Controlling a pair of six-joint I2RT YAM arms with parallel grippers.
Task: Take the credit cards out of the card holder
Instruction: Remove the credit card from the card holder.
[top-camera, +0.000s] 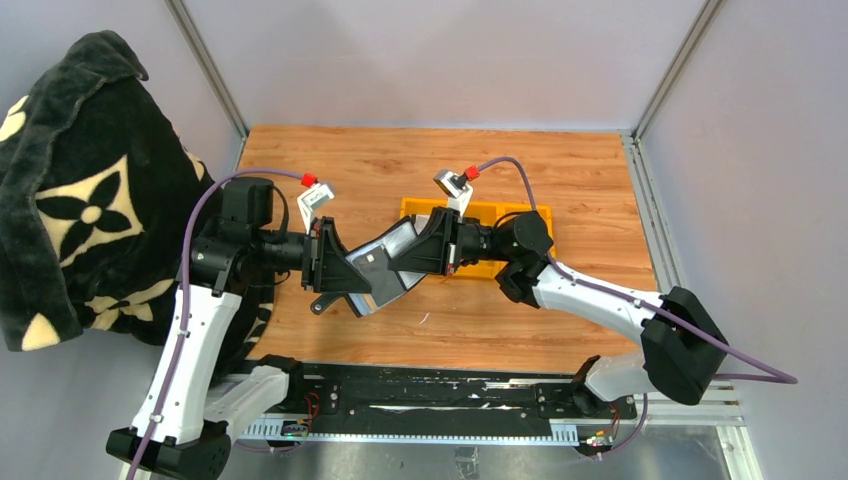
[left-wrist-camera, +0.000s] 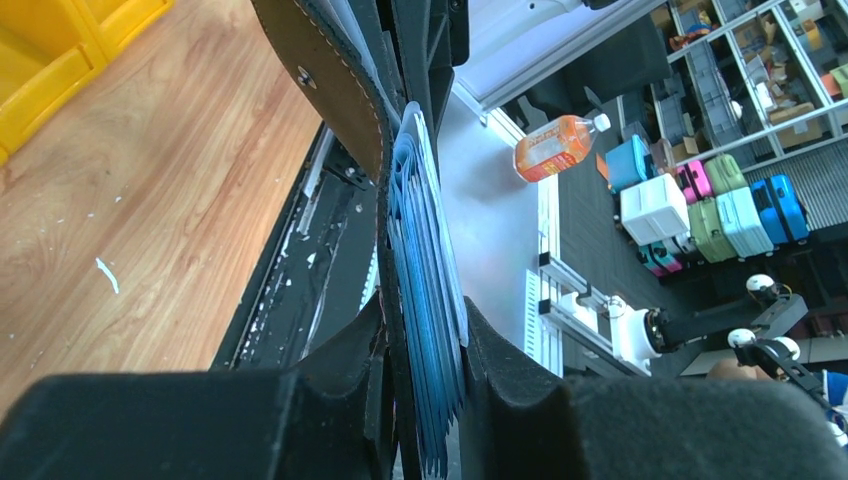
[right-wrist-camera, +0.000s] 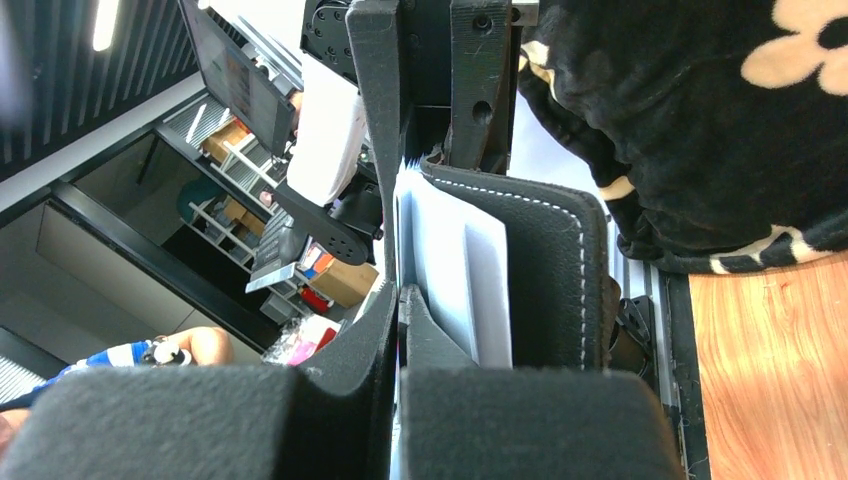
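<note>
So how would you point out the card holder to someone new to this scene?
Above the middle of the wooden table, just left of the yellow tray, the two arms meet. The card holder is the black wallet clamped in the left gripper; only it has white stitching and pale plastic sleeves showing.

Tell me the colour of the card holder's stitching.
White stitching on the black card holder; clearest in the right wrist view.

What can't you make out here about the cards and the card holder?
- Card count: left wrist view shows the plastic sleeves edge-on in the left claw, too tightly packed to count.
- Card faces: right wrist view sees the sleeves obliquely inside the card holder, washed out, no print readable.
- Top view: the right claw and left claw cover the holder's opening.
</note>
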